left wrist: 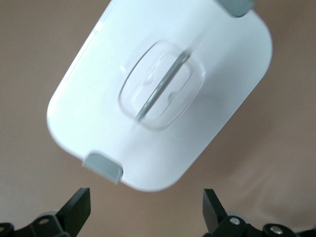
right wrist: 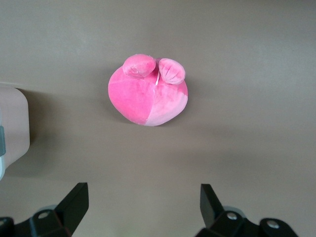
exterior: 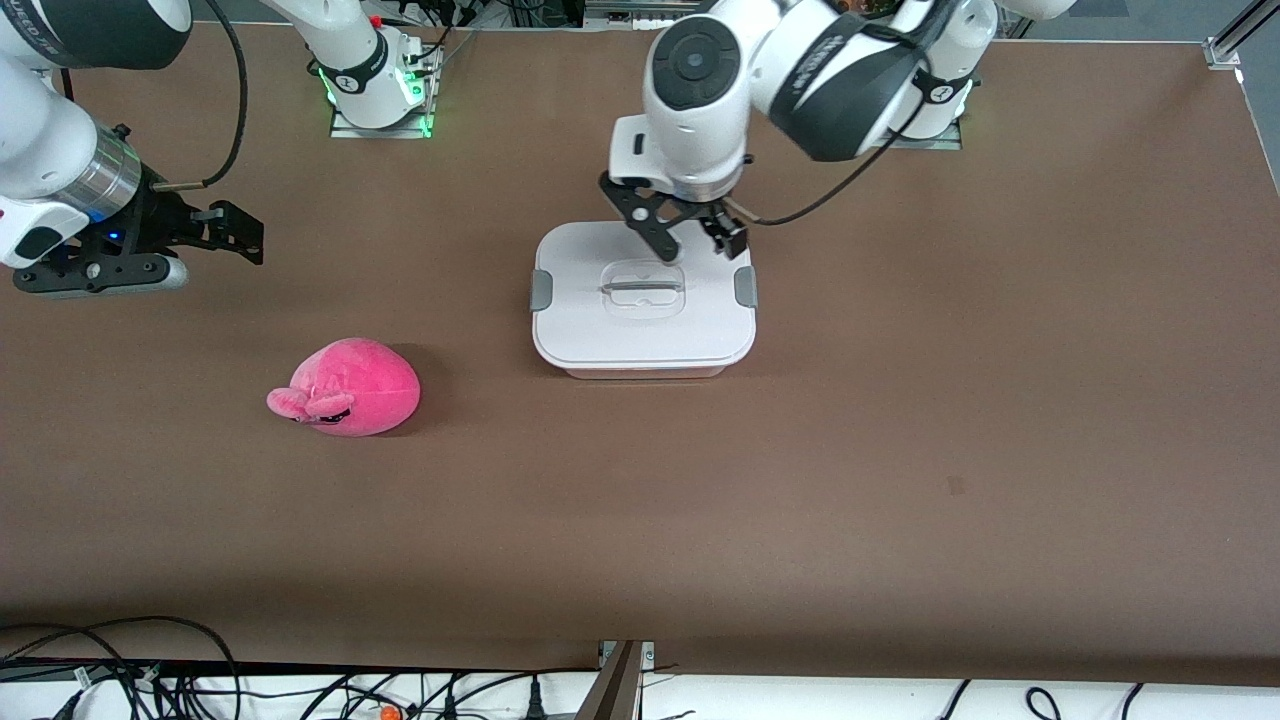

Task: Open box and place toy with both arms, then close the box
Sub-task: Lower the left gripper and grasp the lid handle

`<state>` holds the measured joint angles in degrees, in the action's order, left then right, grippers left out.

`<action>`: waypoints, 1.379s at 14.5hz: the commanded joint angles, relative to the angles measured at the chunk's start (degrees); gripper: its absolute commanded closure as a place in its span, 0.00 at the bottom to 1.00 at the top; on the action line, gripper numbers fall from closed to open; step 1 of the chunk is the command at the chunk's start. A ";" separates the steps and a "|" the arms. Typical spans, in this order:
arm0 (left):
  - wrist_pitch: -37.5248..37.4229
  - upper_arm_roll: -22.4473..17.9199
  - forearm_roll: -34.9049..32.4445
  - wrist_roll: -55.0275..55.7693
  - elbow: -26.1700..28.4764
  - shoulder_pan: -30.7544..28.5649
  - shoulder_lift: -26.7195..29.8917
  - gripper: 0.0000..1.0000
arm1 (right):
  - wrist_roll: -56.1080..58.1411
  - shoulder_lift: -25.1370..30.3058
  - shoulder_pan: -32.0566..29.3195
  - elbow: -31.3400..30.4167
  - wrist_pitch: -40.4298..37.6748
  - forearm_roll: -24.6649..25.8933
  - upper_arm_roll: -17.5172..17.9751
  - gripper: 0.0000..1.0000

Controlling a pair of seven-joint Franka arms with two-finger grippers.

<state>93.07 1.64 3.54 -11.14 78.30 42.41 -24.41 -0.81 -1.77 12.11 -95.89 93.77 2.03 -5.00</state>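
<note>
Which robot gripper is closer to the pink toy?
Right. The right gripper hangs open over bare table near the toy. The left gripper is open over the box, farther away.

A brown counter (exterior: 900, 450) fills nearly the whole front view, its surface matte and bare-looking apart from one small darker mark (exterior: 956, 486) toward the left arm's end. Along the edge nearest the front camera runs a white strip (exterior: 800, 700) with a tangle of black cables (exterior: 150, 670) (thickest toward the right arm's end). A silver metal bracket (exterior: 1222, 50) sits at the counter's corner by the left arm's end.
</note>
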 commanded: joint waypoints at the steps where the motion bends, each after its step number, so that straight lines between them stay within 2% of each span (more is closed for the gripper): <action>1: 3.68 -0.93 -2.22 -10.45 -2.27 0.65 -2.48 0.00 | 0.72 -0.25 -0.16 1.06 -1.04 -0.89 -0.01 0.00; 5: 12.12 -1.02 -2.75 -20.66 -1.92 0.56 -5.99 0.00 | 0.72 -0.25 -0.16 1.06 -1.04 -0.89 -0.01 0.00; 8: 20.99 -0.93 -3.28 -24.37 4.48 0.47 -6.09 0.00 | 0.72 -0.25 -0.16 1.06 -1.04 -0.89 -0.01 0.00; 20: 21.55 -0.93 -5.65 -22.62 7.31 3.11 -6.09 0.00 | 0.72 -0.25 -0.24 0.97 -1.04 -0.89 -0.01 0.00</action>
<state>114.17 1.01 -0.46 -34.21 83.83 44.72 -31.96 -0.81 -1.77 12.11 -95.89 93.73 2.03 -5.02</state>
